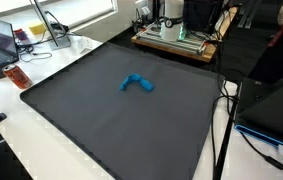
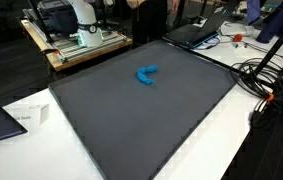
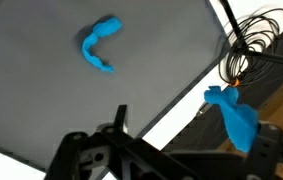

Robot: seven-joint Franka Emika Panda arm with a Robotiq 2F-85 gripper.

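**A:** How does the gripper [image 3: 171, 108] stand?

**B:** In the wrist view its jaws are spread wide with nothing between them. One finger [image 3: 233, 118] has a blue covering.

**A:** What's nearest to it?

**B:** A curved blue object [image 3: 99, 46], well apart from the fingers and touching neither. It lies flat on the dark grey mat [image 3: 41, 100].

**A:** Where on the mat?

**B:** Near the middle in both exterior views [image 1: 135, 84] [image 2: 147, 74], alone on the mat [image 1: 91, 125] [image 2: 131, 125].

**A:** And around that?

**B:** Black cables [image 3: 256, 40] coil just past the mat's edge on the white table [image 1: 51, 150]. An open laptop [image 1: 3, 45] sits beyond a far corner.
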